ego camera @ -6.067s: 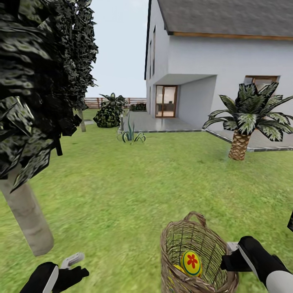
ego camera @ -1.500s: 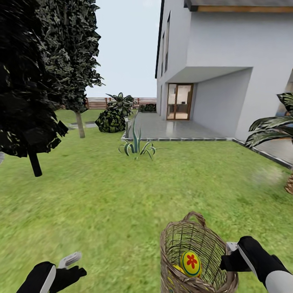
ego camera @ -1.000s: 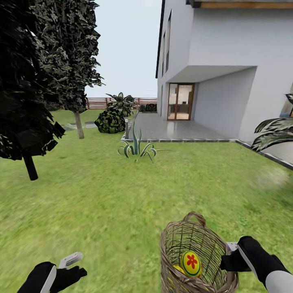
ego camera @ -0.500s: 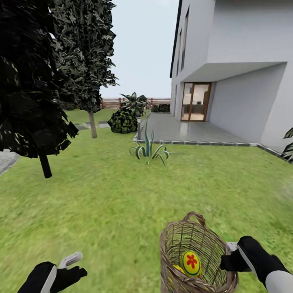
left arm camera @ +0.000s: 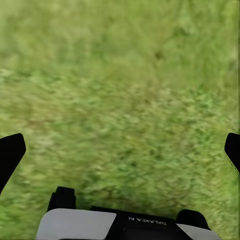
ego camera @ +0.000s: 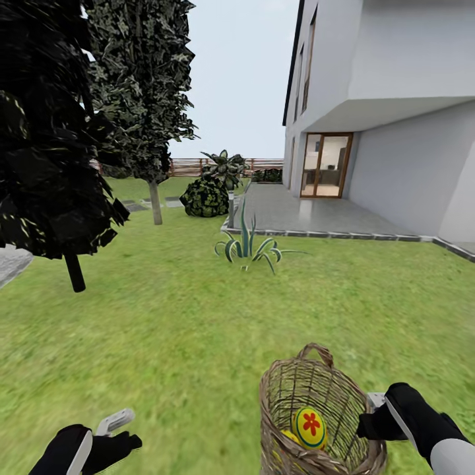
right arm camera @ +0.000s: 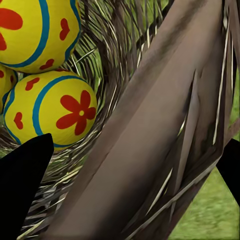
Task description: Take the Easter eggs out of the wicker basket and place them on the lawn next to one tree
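My right gripper (ego camera: 373, 413) is shut on the rim of the wicker basket (ego camera: 316, 396), which hangs just above the lawn (ego camera: 165, 330) at the lower right of the head view. One yellow Easter egg (ego camera: 310, 426) with a red flower shows through the weave, with a second one (ego camera: 287, 437) beside it. The right wrist view shows the basket rim (right arm camera: 150, 135) between the fingers and three eggs (right arm camera: 55, 110) inside. My left gripper (ego camera: 116, 426) is open and empty over grass (left arm camera: 120, 100). A tree with a grey-brown trunk (ego camera: 155, 202) stands far ahead on the left.
A dark tree with a black trunk (ego camera: 73, 272) is nearer on the left, with grey paving (ego camera: 9, 261) beside it. A spiky plant (ego camera: 247, 244), a bush (ego camera: 206, 196), the paved terrace (ego camera: 310, 214) and the white house (ego camera: 396, 99) lie ahead and to the right.
The whole head view has swung: house and terrace slid right, the palm left the picture, and the trees came closer in. Both grippers and the basket kept their places relative to me.
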You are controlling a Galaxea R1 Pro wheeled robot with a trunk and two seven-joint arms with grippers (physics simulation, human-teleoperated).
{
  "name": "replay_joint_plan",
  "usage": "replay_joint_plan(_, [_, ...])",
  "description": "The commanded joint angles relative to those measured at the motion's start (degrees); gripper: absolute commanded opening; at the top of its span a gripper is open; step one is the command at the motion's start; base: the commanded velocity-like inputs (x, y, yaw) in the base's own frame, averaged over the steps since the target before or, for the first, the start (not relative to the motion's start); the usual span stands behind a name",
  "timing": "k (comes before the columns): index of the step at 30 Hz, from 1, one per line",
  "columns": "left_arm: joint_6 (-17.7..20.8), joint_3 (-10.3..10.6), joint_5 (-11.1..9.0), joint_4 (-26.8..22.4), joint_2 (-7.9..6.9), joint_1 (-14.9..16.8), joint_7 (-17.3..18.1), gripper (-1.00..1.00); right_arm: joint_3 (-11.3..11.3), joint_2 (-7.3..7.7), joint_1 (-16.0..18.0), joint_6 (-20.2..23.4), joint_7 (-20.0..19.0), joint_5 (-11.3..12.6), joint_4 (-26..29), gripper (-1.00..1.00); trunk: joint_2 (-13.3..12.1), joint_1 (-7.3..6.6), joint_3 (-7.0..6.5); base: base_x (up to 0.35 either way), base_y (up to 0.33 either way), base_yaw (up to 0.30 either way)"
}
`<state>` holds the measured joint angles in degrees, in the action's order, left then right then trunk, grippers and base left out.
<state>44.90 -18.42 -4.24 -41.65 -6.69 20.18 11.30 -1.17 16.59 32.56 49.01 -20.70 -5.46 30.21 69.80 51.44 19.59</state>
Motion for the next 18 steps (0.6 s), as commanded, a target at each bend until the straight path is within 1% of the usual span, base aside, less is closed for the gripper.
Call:
replay_joint_plan(1, [0.4, -0.1, -0.4, 0.0, 0.01, 0.0, -0.1, 1.00, -0.1, 0.03, 0.0, 0.3, -0.5, 0.3, 0.1, -1.00, 0.0, 0.04, 0.07, 0.337, 0.000, 0.000])
replay_joint_plan(16, [0.3, -0.1, -0.4, -0.1, 0.18, 0.0, -0.1, 1.00, -0.1, 0.02, 0.0, 0.3, -0.5, 0.3, 0.1, -1.00, 0.0, 0.04, 0.07, 0.337, 0.000, 0.001])
replay_joint_plan(18, [0.3, -0.1, -0.4, -0.1, 0.19, 0.0, -0.1, 1.00, -0.1, -0.02, 0.0, 0.2, -0.5, 0.2, 0.1, -1.00, 0.0, 0.04, 0.07, 0.337, 0.000, 0.194])
